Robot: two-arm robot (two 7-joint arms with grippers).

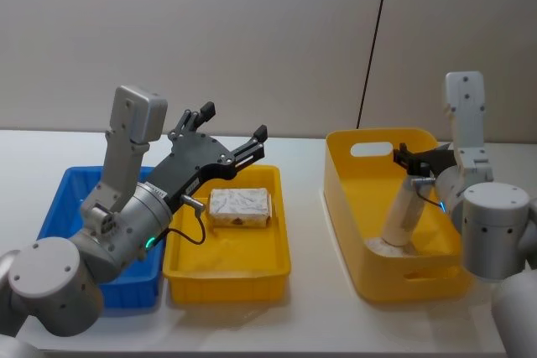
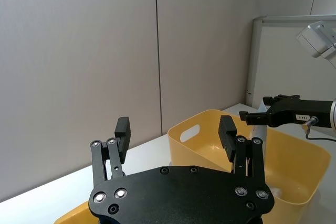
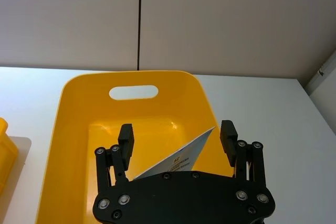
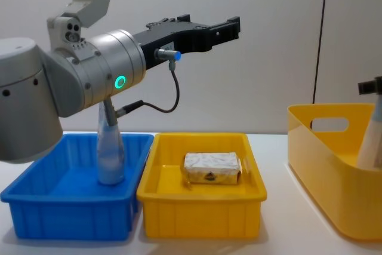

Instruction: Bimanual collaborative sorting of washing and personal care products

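Note:
A whitish wrapped block pack (image 1: 240, 207) (image 4: 212, 168) lies in the shallow yellow tray (image 1: 273, 262). My left gripper (image 1: 233, 123) (image 2: 175, 127) (image 4: 216, 27) hangs open well above it, holding nothing. A clear bottle (image 4: 110, 153) stands upright in the blue bin (image 4: 36, 204). A light-blue-and-white squeeze tube (image 1: 402, 215) (image 3: 176, 161) leans upright inside the deep yellow basket (image 1: 340, 182). My right gripper (image 1: 413, 161) (image 3: 177, 130) is open at the tube's flat top end, one finger on each side. The chest view catches the tube (image 4: 373, 141) at its right edge.
The blue bin (image 1: 59, 199) sits left of the yellow tray, their walls side by side. The yellow basket (image 4: 322, 153) stands apart to the right, with bare white table (image 1: 310, 232) between it and the tray. A grey wall is behind.

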